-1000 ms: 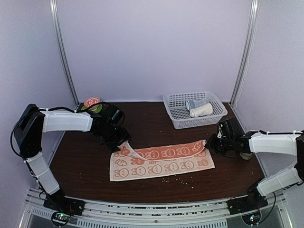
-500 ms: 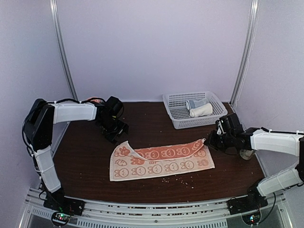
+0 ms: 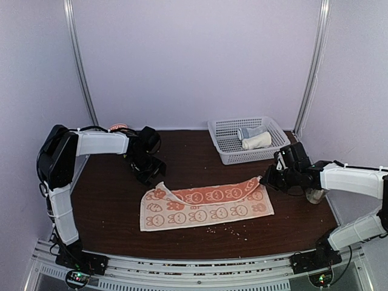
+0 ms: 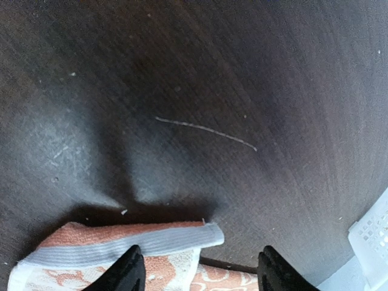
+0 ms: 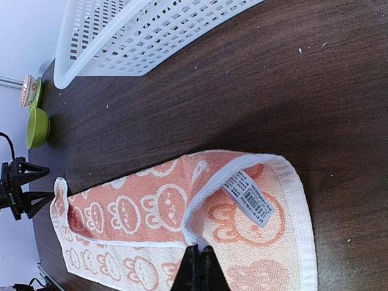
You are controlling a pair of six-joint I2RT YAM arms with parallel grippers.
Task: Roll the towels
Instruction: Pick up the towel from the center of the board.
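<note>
- Left tool hangs released just above the dark brown wooden desk. In its wrist view the fingers stand apart with nothing between them, at the left far corner of the towel.
- Right tool is clenched. Its wrist view shows the fingertips pressed together on the white hem of the folded edge, and the overhead view shows the towel's right far corner rising to meet them, so it looks to be pinching the cloth.
- The orange-red cloth towel with white circle patterns lies lengthwise across the middle of the desk. Its far long edge is folded over toward the near side, so it forms a narrower strip, and a barcode label shows on the turned-over part near the right end.
- A white plastic lattice basket sits at the far right of the desk. A cream-white cloth towel lies in it as a tight roll, beside a small pale grey-blue rolled towel.
- Judged from this, two towels are rolled and put away. The orange-red towel is only folded lengthwise, with no roll begun at either end.
- What is left, as I read it: tidy the fold, roll the strip from one end, and probably set it in the basket.
</note>
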